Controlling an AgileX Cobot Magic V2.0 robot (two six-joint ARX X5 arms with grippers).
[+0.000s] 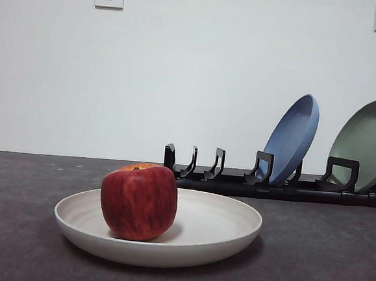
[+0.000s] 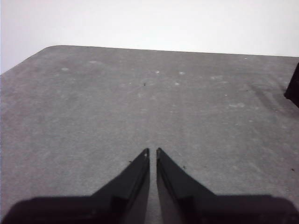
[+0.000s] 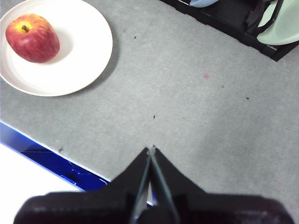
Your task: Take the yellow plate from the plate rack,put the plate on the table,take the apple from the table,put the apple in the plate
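Observation:
The yellow plate (image 1: 200, 236) lies flat on the table (image 1: 316, 255), near the front and in front of the plate rack (image 1: 237, 180). The apple (image 1: 138, 200) sits upright in the plate, on its left part. The right wrist view shows the plate (image 3: 79, 51) with the apple (image 3: 32, 38) in it, well away from my right gripper (image 3: 151, 150), which is shut and empty above bare table near the table's edge. My left gripper (image 2: 153, 151) is shut and empty over bare table. Neither gripper shows in the front view.
The rack holds a blue plate (image 1: 294, 137) and a pale green plate (image 1: 368, 143) leaning in its right slots; its left slots stand empty. A blue strip (image 3: 51, 161) runs along the table's edge below the right gripper. A white wall stands behind.

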